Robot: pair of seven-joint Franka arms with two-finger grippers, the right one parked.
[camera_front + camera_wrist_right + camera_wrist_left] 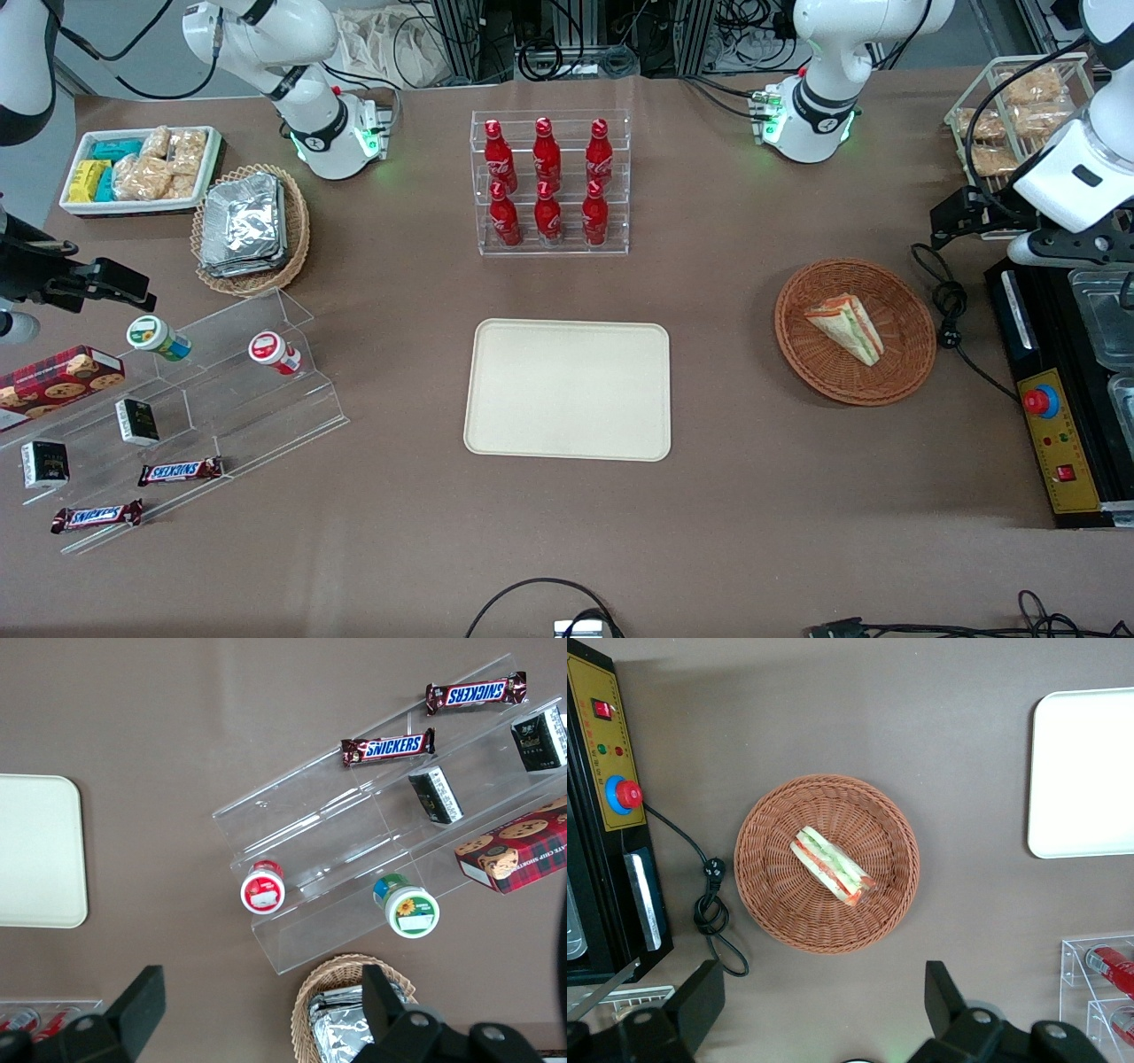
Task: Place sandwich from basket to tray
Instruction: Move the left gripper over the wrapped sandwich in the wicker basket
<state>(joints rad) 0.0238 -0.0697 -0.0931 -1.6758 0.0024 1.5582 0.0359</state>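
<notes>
The tray (567,390) lies nearest the front camera of the task's things, flat on the brown table (762,532) with nothing on it. Toward the working arm's end sits the basket (912,354), and the sandwich (846,328) stands in it on its crust edge, its striped filling edge turned up and outward. The gripper (824,1014) hangs high above the basket's rim with its two fingers (700,1001) spread wide apart, holding nothing. The sandwich is probably light and soft, likely to squash or shed layers under a hard squeeze, so a gentle pinch across the two bread faces, near the middle of the wedge, looks safest. The wrist view looks straight down into the basket, showing the filling stripes and the wedge's angle between the fingers; the front view alone shows the whole tray and the open stretch of table between it and the basket.
</notes>
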